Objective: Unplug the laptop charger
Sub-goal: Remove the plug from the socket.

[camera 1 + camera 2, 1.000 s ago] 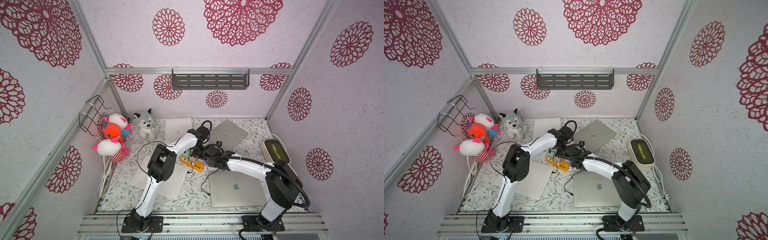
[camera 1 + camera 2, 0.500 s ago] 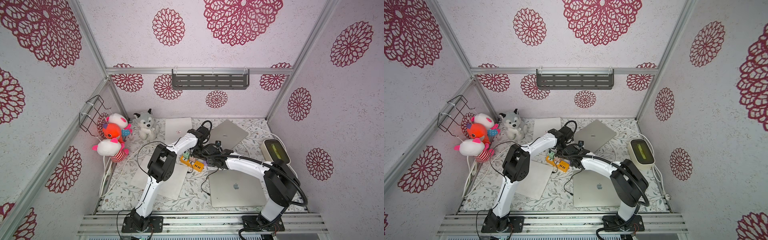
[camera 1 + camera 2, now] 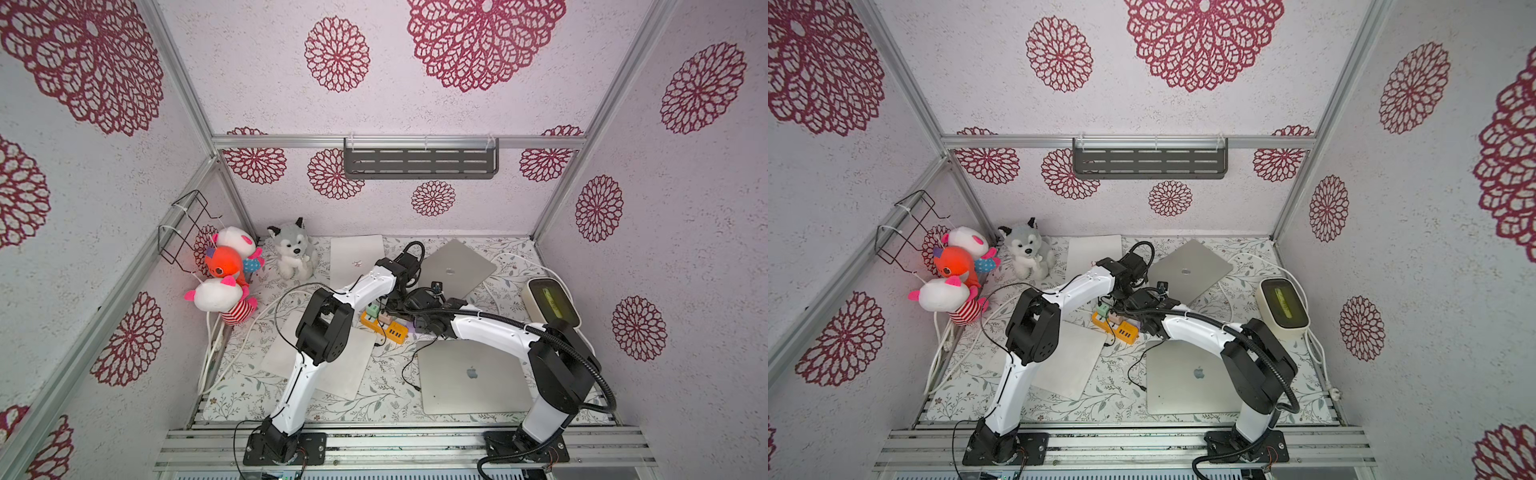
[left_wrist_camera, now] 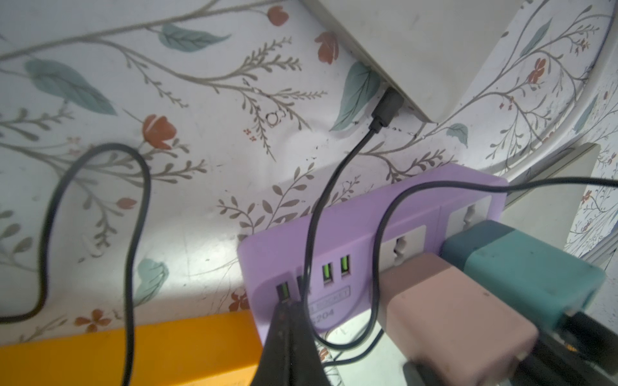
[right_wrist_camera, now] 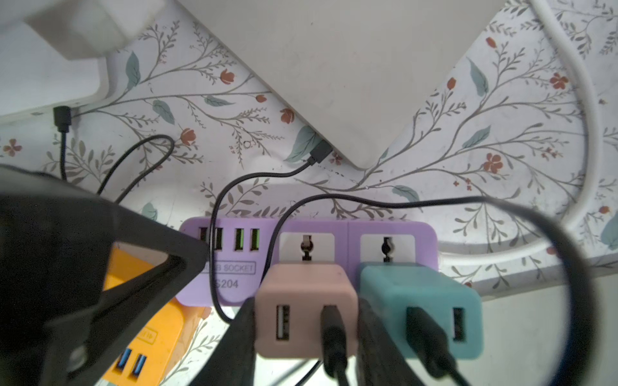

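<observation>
Now right gripper (image 5: 305, 320) clamps the pink charger (image 5: 301, 287); left gripper (image 4: 290, 310), closed, touches purple strip (image 4: 354, 214).

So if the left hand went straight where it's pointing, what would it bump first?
The purple power strip, right by its USB ports. The shut left hand points its tip there and looks almost touching, though depth is hard to judge.
</observation>
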You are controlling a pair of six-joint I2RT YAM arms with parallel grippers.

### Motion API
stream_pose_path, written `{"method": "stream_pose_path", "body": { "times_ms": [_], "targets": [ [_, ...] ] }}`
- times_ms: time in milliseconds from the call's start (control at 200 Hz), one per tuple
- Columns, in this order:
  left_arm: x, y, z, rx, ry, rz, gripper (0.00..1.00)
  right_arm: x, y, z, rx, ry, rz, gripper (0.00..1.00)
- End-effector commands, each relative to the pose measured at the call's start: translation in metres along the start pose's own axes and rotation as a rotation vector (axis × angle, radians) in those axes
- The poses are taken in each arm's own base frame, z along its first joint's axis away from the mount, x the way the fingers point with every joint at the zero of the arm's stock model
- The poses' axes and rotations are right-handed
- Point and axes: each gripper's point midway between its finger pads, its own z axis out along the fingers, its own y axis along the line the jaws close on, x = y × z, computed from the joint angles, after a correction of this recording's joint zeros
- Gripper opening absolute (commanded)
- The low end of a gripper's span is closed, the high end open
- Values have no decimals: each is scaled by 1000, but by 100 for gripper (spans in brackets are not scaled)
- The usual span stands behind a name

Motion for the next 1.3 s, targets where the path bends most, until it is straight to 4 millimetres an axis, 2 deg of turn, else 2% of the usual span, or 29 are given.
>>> {"method": "stream_pose_path", "body": {
  "times_ms": [0, 80, 160, 305, 796, 946, 1086, 1166, 1296],
  "targets": [
    [27, 24, 40, -93, 119, -20, 0, -22, 4, -16, -29, -80, 27, 32],
    [27, 25, 41, -96, 121, -21, 0, -21, 14, -20, -124, -85, 92, 32],
    [27, 25, 41, -98, 121, -18, 0, -21, 14, -21, -137, -78, 112, 32],
    [27, 25, 41, -99, 121, -18, 0, -22, -2, -17, -19, -80, 59, 32],
    [28, 26, 42, -106, 124, -17, 0, -24, -18, -17, 117, -89, -17, 32],
    [29, 27, 44, -111, 128, -19, 0, -22, 3, -19, -59, -83, 80, 33],
    [30, 27, 46, -121, 130, -15, 0, -24, 9, -23, -160, -73, 156, 33],
    [32, 27, 47, -130, 132, -10, 0, -26, 5, -24, -150, -82, 156, 33],
    [33, 27, 50, -139, 137, -5, 0, -27, -6, -21, -39, -81, 90, 33]
  ]
}}
